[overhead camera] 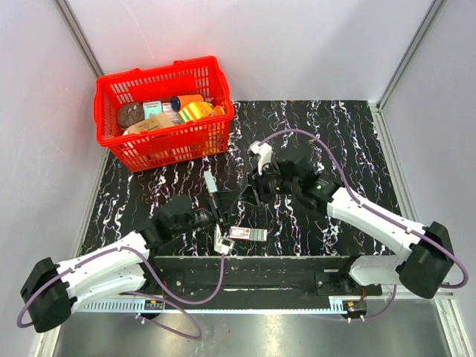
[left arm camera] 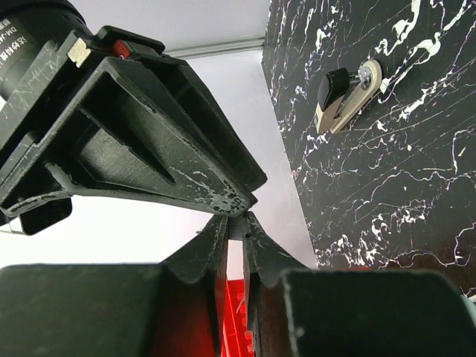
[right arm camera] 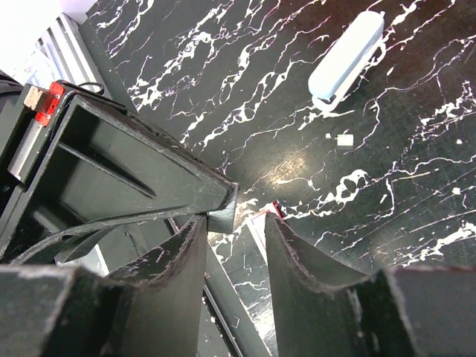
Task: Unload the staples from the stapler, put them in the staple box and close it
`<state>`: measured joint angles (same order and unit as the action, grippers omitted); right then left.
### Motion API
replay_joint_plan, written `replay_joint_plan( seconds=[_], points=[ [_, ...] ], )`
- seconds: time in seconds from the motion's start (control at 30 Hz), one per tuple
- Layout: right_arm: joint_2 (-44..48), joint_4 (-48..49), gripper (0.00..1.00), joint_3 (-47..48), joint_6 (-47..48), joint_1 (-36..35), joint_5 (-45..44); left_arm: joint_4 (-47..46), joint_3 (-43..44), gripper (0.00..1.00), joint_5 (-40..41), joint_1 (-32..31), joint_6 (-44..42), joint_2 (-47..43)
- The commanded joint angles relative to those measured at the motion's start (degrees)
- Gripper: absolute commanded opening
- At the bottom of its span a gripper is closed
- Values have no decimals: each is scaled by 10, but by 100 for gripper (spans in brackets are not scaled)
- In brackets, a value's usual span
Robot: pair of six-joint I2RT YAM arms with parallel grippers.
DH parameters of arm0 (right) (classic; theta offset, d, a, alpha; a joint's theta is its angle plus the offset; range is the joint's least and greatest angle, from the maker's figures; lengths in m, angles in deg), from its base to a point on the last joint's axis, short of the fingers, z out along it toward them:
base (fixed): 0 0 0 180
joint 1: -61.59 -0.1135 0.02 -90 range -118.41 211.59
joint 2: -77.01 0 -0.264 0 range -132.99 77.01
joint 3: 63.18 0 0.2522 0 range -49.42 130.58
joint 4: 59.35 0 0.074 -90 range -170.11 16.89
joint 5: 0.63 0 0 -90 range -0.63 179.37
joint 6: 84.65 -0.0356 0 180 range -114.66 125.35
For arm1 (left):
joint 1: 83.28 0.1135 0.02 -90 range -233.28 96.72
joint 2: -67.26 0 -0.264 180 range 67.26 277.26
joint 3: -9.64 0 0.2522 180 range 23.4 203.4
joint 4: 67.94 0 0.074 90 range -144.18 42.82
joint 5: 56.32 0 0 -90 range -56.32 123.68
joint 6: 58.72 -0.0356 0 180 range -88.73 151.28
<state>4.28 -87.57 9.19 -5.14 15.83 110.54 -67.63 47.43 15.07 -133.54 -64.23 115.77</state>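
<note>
The stapler (overhead camera: pixel 210 181), slim with a pale blue top, lies closed on the black marble table left of centre. It also shows in the right wrist view (right arm camera: pixel 346 61). In the left wrist view a pale, black-ended object (left arm camera: pixel 346 97) on the table looks like it seen end-on. My left gripper (overhead camera: pixel 229 201) (left arm camera: pixel 238 223) is shut on a short grey ribbed strip of staples (right arm camera: pixel 223 210) (left arm camera: pixel 238 229), held above the table. My right gripper (overhead camera: pixel 249 193) (right arm camera: pixel 235 222) is open and empty, tip to tip with the left one.
A flat white-and-red little box (overhead camera: pixel 248 234) (right arm camera: pixel 257 227) lies under the grippers near the front edge. A red basket (overhead camera: pixel 171 145) of goods stands at the back left. A tiny white bit (right arm camera: pixel 343 139) lies near the stapler.
</note>
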Motion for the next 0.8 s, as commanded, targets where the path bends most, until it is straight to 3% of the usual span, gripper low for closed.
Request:
replay_joint_plan(
  seconds=[0.0,0.37,0.4,0.47,0.57,0.63,0.77],
  points=[
    [-12,25,41,31,8,-6,10,-35,34,0,-10,-7,9,6],
    [-8,33,26,30,6,-7,11,-36,28,0,-17,-11,8,4],
    [-6,32,24,28,7,-7,10,-37,28,3,-14,-10,9,4],
    [-4,27,20,25,7,-7,5,-42,30,22,-8,-11,17,9],
    [0,15,17,13,2,-6,-10,-56,43,35,13,-11,39,15],
    [3,9,16,0,-4,-7,-21,-60,57,52,33,-11,64,19],
    [18,4,13,-37,-29,-7,-43,-41,80,61,67,-10,103,12]
  ],
)
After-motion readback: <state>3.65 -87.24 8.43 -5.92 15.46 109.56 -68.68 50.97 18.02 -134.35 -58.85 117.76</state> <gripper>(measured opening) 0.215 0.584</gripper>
